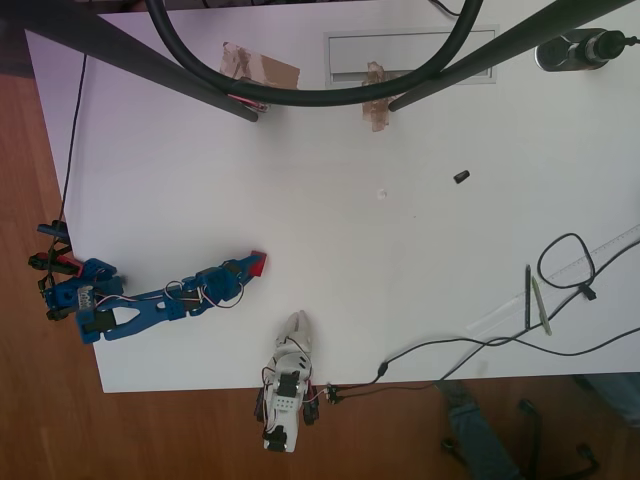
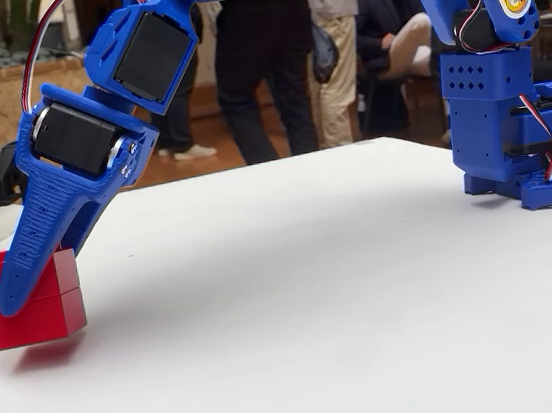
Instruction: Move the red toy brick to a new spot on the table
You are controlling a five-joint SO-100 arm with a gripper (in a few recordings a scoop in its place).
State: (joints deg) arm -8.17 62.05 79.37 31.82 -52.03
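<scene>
The red toy brick rests on the white table at the left of the fixed view, its underside on the surface. My blue gripper reaches down over it, one long blue finger lying across the brick's upper front face. From overhead, the brick shows as a small red patch at the tip of the gripper, near the table's lower left. The jaws look closed around it; the far finger is hidden.
A small black cylinder piece lies right of centre. Brown tape patches and a grey panel sit at the far edge. Cables, a pen and a ruler lie at the right. People stand behind the table.
</scene>
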